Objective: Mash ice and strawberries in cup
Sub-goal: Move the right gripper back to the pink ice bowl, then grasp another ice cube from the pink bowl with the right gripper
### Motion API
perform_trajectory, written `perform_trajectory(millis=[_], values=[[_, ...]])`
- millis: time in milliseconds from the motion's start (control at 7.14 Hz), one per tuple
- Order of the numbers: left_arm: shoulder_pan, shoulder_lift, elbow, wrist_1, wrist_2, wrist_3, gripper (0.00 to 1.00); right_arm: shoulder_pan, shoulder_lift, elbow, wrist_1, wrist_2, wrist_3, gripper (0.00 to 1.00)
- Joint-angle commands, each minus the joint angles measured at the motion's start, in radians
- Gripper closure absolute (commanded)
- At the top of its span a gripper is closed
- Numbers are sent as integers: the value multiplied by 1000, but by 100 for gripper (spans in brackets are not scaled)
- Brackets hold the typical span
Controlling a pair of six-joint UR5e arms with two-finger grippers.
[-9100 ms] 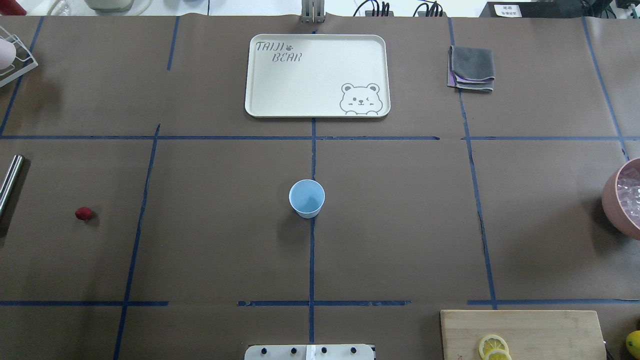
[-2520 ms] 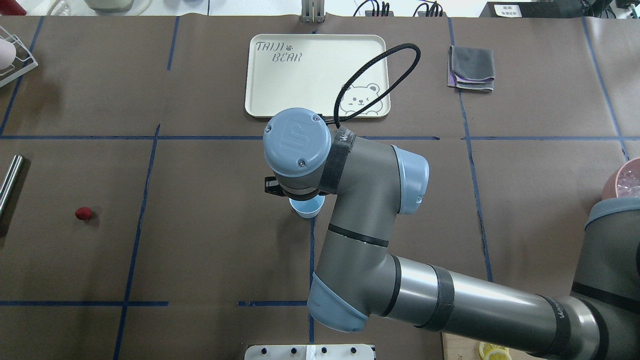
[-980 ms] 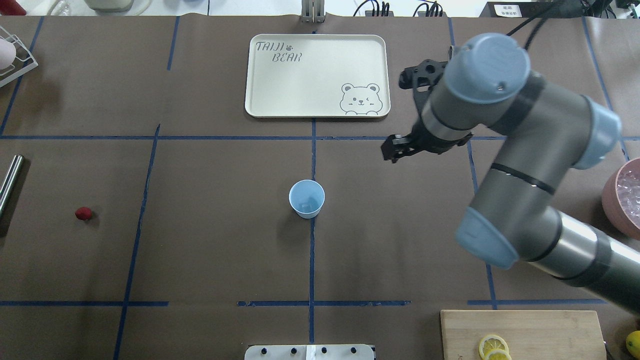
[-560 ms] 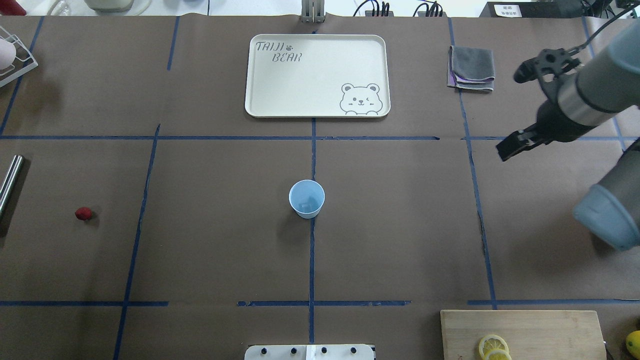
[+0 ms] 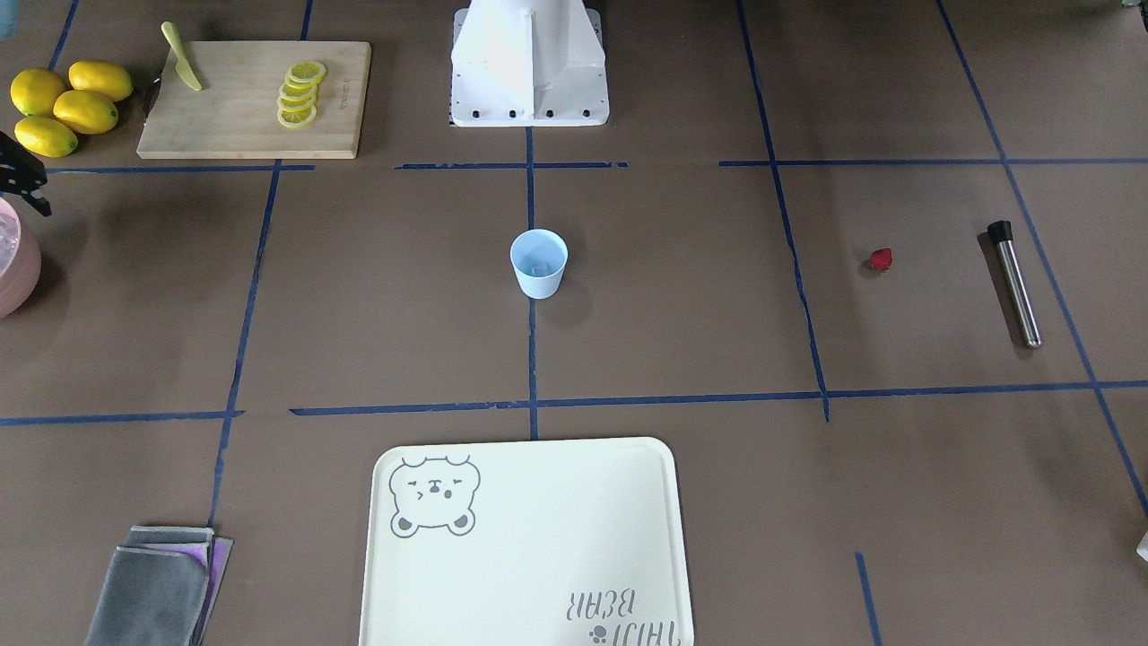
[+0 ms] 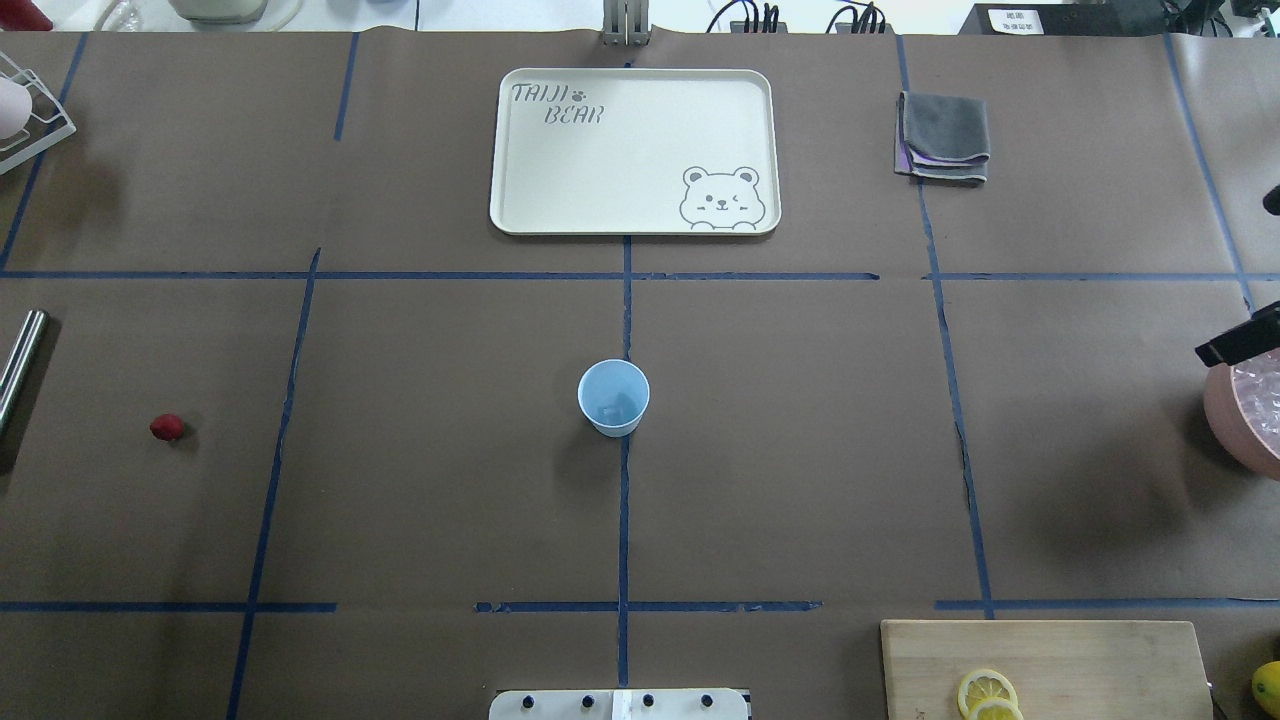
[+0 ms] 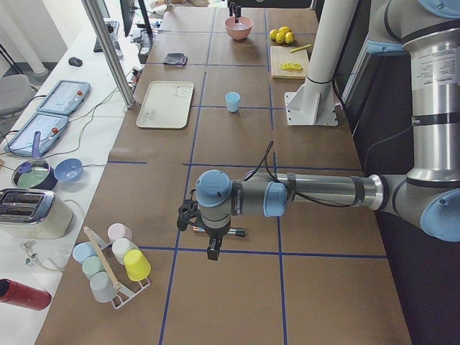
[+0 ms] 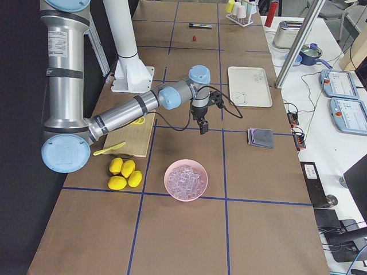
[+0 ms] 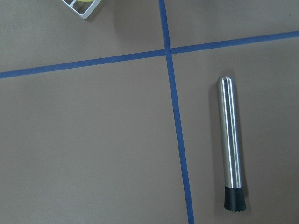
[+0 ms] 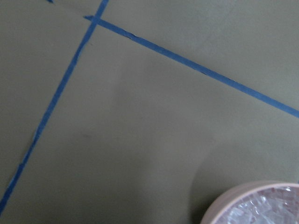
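The light-blue cup stands upright at the table's middle, with a clear ice cube in its bottom; it also shows in the front view. More ice fills the pink bowl at the right edge. The dark-red strawberry lies alone on the paper at the far left. My right gripper hangs at the bowl's far rim, mostly cut off; I cannot tell its state. My left gripper hovers over a steel muddler; I cannot tell its state.
A cream bear tray lies beyond the cup. A folded grey cloth is at the far right. A wooden board with lemon slices, a knife and whole lemons is near the base. A cup rack stands at the left end.
My right arm was over the cup, then swung right and back to the pink bowl at the view's edge. The cup, empty at first, now holds an ice cube.
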Motion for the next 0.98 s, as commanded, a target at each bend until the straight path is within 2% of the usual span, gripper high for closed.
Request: perform_trajectory(millis=[0,280,840], values=[[0,0,0,0,0,1,0,56,-103,-41,54,11,-103,5],[0,0,-2,0,0,1,0,57,-124,-197,262,9,-91,7],[2,0,-5,0,0,2,0,56,-118,-276,289,1,-89,14]])
